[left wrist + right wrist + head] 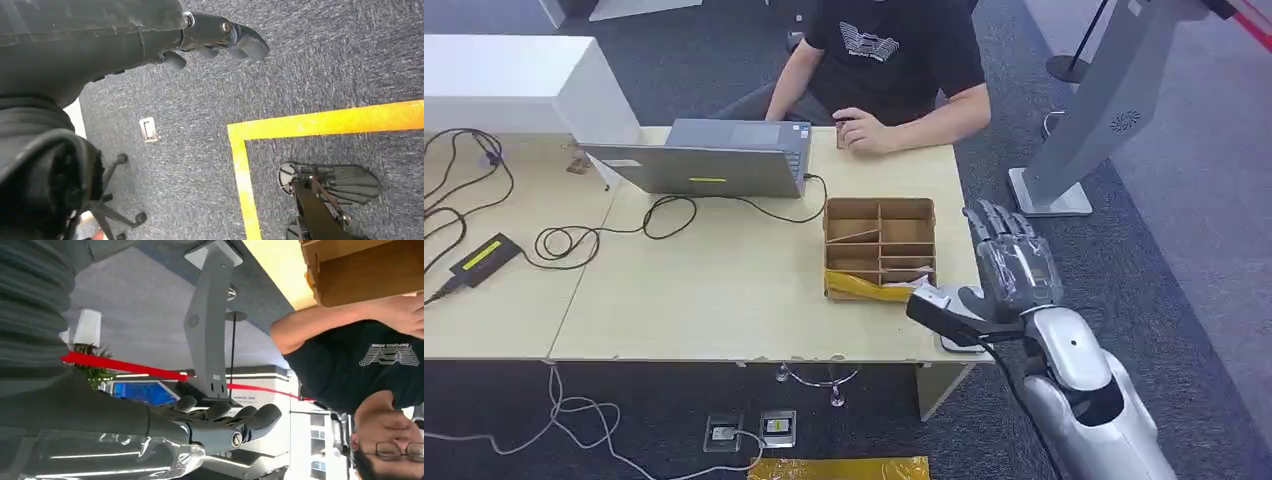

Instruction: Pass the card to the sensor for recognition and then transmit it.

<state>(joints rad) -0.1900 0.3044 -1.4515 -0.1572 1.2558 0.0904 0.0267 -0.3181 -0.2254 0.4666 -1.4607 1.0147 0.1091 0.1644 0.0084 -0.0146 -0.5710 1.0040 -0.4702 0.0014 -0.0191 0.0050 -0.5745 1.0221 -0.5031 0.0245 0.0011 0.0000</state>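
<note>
You're facing a pale wooden table [724, 300], with a seated person [884, 70] behind an open laptop [714, 160]. A partitioned wooden box [879, 245] stands near the table's right edge. Your right hand [1009, 255] hovers just right of the box, fingers spread and holding nothing. Your left hand [220, 35] hangs over carpet, fingers loosely extended, also holding nothing. You can't make out the card, nor which way it points.

Brown divider box [879, 240], yellow tape [864, 288]; grey laptop [709, 160]; person's blk tee [894, 50].
</note>
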